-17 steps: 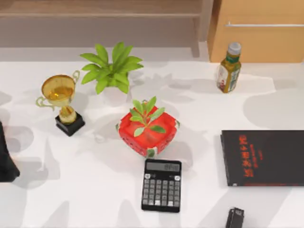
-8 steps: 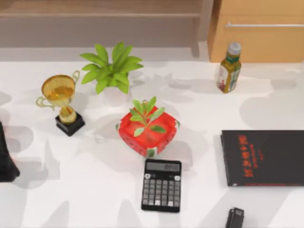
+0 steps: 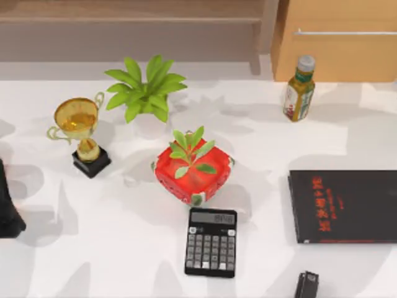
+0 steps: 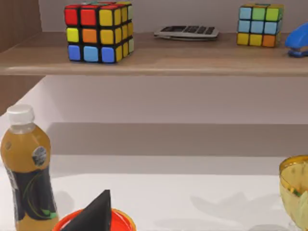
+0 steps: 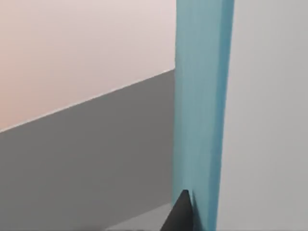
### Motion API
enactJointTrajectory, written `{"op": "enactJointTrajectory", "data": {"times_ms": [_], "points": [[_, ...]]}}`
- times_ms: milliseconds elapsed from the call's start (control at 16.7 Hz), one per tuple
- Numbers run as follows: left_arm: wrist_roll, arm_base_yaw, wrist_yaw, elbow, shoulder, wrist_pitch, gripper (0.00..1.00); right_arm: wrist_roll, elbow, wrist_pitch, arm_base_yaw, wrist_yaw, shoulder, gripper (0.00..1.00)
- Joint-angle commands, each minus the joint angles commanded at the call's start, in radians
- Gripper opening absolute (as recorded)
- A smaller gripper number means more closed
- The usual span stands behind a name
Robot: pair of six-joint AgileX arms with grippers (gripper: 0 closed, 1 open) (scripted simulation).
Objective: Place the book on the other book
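Black thin other book lies flat right of the calculator. Teal book sits against one right finger, probably gripped; can't tell for sure. Red pot above the calculator holds a plant. Left arm parked far left, fingers unclear.

I see red characters on the cover of the other book, too small for me to read, and digits on the calculator display that I can't make out.

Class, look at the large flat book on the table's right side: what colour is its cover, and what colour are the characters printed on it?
The other book has a black cover with red characters, clearest in the top view.
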Motion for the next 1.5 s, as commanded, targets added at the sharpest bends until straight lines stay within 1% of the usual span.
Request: {"op": "enactJointTrajectory", "data": {"times_ms": [360,540,660,780,1020,1140,1320,1500], "points": [[0.000,0.000,0.000,0.000,0.000,0.000,1.00,0.200,-0.224,-0.065,0.072,0.237,-0.262,0.00],[0.000,0.000,0.000,0.000,0.000,0.000,1.00,0.366,-0.318,-0.093,0.169,0.333,-0.393,0.00],[0.000,0.000,0.000,0.000,0.000,0.000,1.00,0.521,-0.410,-0.100,0.276,0.393,-0.464,0.00],[0.000,0.000,0.000,0.000,0.000,0.000,1.00,0.706,-0.531,-0.103,0.413,0.455,-0.516,0.00],[0.000,0.000,0.000,0.000,0.000,0.000,1.00,1.139,-0.822,-0.118,0.752,0.582,-0.604,0.00],[0.000,0.000,0.000,0.000,0.000,0.000,1.00,1.325,-0.955,-0.140,0.898,0.639,-0.646,0.00],[0.000,0.000,0.000,0.000,0.000,0.000,1.00,1.543,-1.109,-0.179,1.064,0.721,-0.698,0.00],[0.000,0.000,0.000,0.000,0.000,0.000,1.00,1.674,-1.195,-0.196,1.158,0.795,-0.759,0.00]]}}
